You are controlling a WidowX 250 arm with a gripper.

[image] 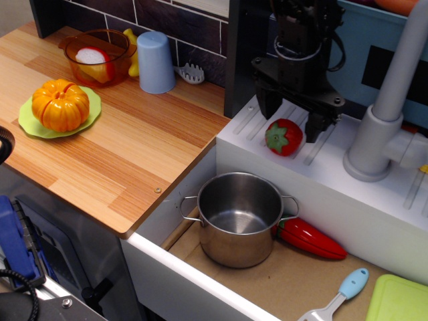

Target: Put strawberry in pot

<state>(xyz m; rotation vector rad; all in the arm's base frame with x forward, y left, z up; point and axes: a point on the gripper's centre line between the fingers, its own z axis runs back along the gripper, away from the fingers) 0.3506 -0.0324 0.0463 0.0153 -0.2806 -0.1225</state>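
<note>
The strawberry [284, 137], small, glossy red with a green cap, lies on the white ribbed drainboard [321, 160] beside the sink. My black gripper [291, 120] hangs just above and behind it, open, with one finger on each side of the fruit and nothing held. The shiny steel pot [239, 217] with two loop handles stands empty in the sink basin below, in front of the strawberry.
A long red pepper toy [311, 239] lies right of the pot. A blue-handled utensil [341, 292] and a green board [398, 299] lie at the front right. A grey faucet [388, 100] stands right of the gripper. An orange pumpkin [60, 105], an orange bowl [97, 57] and a blue cup [155, 62] stand on the wooden counter.
</note>
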